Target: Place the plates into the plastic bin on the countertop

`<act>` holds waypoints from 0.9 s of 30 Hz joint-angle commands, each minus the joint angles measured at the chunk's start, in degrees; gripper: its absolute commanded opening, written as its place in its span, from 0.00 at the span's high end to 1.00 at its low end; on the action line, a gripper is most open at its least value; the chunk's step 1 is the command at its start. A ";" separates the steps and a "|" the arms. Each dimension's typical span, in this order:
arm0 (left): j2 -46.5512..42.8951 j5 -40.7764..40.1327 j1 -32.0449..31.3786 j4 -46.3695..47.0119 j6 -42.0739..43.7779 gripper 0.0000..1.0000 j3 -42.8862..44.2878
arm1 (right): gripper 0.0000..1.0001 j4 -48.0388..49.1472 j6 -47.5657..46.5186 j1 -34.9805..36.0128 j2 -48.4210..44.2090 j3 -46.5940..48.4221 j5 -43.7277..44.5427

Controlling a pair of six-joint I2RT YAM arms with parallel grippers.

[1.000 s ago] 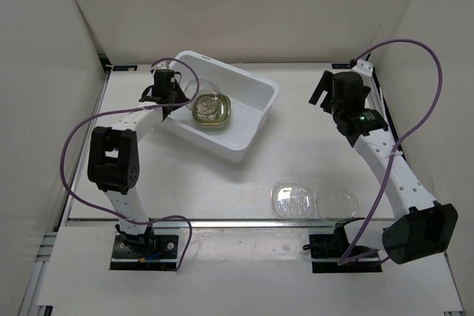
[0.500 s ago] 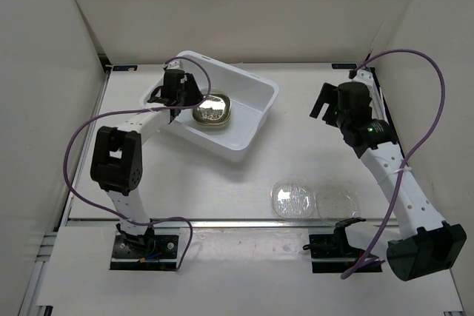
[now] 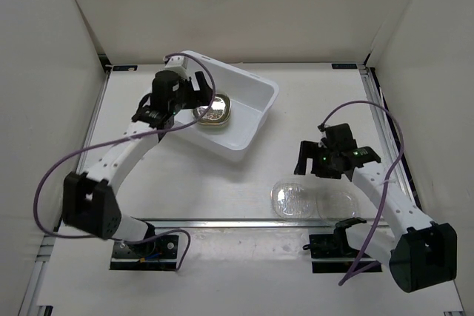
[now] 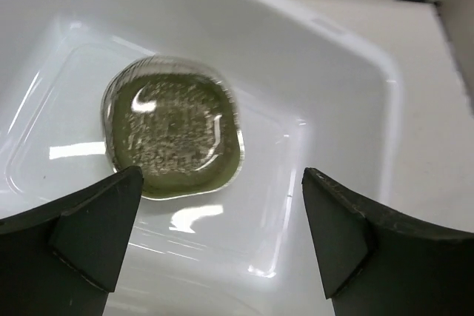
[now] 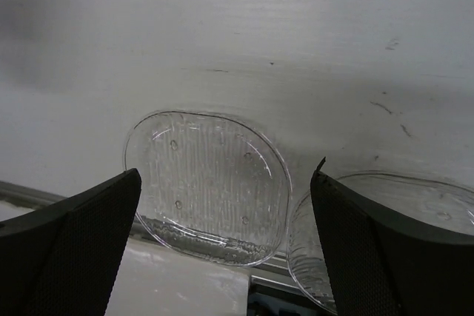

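Resting in the bin: a rounded-square yellow-green plate (image 4: 174,138) (image 3: 212,109), with what looks like a clear glassy dish lying on top of it, sits flat on the floor of the large white rectangular plastic bin (image 3: 248,127) (image 4: 348,101), near its middle in the overhead view.
Left pincer: the left pincer (image 4: 215,238) (image 3: 200,98) hangs over the bin with its black fingers spread wide and nothing between them; the plate shows in the gap below.
Outside the bin: two clear plates of glassy plastic, one rounded-square (image 5: 206,186) (image 3: 294,199) and one beside it to the right (image 5: 385,234) (image 3: 337,203), lie edge to edge on the white surface (image 3: 185,175); whether they touch is unclear.
Right pincer: the right pincer (image 5: 226,249) (image 3: 304,164) is spread and empty, poised above the two, clear of both.
Near edge: both clear plates lie just beside the metal rail (image 3: 222,221).
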 commanded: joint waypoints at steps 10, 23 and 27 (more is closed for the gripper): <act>-24.54 -0.96 -4.79 -18.87 2.45 0.01 -7.98 | 0.01 8.25 -9.90 -2.99 11.54 1.71 -11.94; -24.47 -6.60 -4.88 -25.56 5.34 0.01 -5.79 | 0.01 2.62 -11.21 -5.63 22.96 5.84 -14.92; -22.71 -7.74 -4.97 -25.73 6.75 0.01 -4.99 | 0.02 1.04 -13.23 -5.72 25.35 7.77 -15.63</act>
